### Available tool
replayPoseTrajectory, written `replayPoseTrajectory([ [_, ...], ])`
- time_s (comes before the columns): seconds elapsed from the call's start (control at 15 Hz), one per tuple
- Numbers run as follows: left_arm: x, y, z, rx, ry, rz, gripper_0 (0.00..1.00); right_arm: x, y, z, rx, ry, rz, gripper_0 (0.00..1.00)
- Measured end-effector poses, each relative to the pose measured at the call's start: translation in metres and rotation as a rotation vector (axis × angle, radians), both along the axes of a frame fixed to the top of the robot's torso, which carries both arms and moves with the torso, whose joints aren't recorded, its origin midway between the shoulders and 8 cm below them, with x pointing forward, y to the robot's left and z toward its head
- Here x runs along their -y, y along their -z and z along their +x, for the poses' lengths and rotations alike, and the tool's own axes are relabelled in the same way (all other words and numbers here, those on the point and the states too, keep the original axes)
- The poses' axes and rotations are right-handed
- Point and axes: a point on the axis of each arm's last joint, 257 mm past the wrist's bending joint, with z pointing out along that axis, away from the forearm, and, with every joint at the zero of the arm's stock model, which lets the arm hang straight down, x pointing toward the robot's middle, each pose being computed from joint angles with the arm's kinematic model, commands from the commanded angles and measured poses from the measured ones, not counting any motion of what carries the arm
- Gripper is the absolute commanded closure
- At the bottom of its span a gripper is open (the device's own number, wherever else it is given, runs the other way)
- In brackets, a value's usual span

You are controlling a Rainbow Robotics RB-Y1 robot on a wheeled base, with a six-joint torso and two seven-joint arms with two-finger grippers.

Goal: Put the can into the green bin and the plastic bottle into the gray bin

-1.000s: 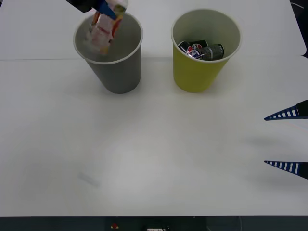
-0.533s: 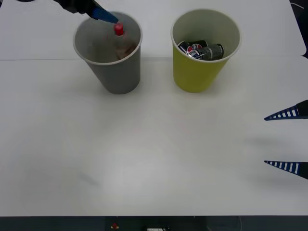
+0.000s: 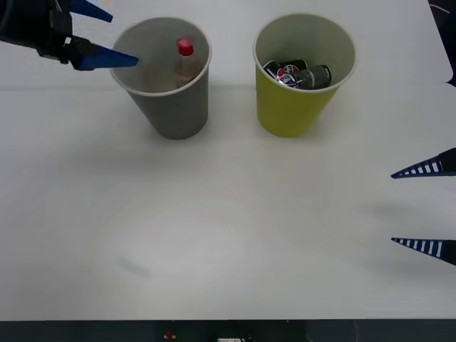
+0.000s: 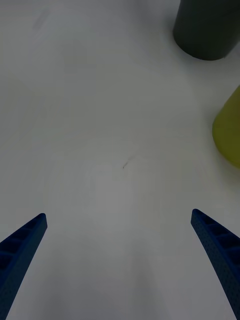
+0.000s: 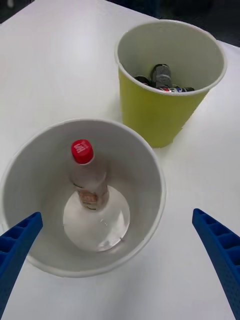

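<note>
The plastic bottle (image 5: 88, 179) stands inside the gray bin (image 3: 169, 107), red cap up, its pale label too small to read. The left gripper (image 3: 107, 35) hangs spread and empty beside that bin's rim. The green bin (image 3: 293, 107), just beside the gray one, holds cans (image 3: 299, 74) with unreadable markings. The right gripper (image 3: 426, 208) rests spread, well apart.

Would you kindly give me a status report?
Left gripper open beside gray bin. Right gripper open, parked. Plastic bottle upright in gray bin. Nothing obstructing.
</note>
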Motion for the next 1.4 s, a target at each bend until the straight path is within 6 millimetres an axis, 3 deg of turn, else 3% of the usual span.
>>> replayPoseTrajectory([
  [0.53, -0.044, 0.068, -0.050, 0.099, 0.119, -0.062, 0.00, 0.000, 0.000, 0.000, 0.000, 0.000, 0.000, 0.00],
  [1.0, -0.084, 0.122, -0.100, 0.148, 0.185, -0.009, 0.00, 0.000, 0.000, 0.000, 0.000, 0.000, 0.000, 0.00],
  [1.4, -0.073, 0.156, -0.148, 0.150, 0.280, 0.025, 0.00, 0.000, 0.000, 0.000, 0.000, 0.000, 0.000, 0.00],
])
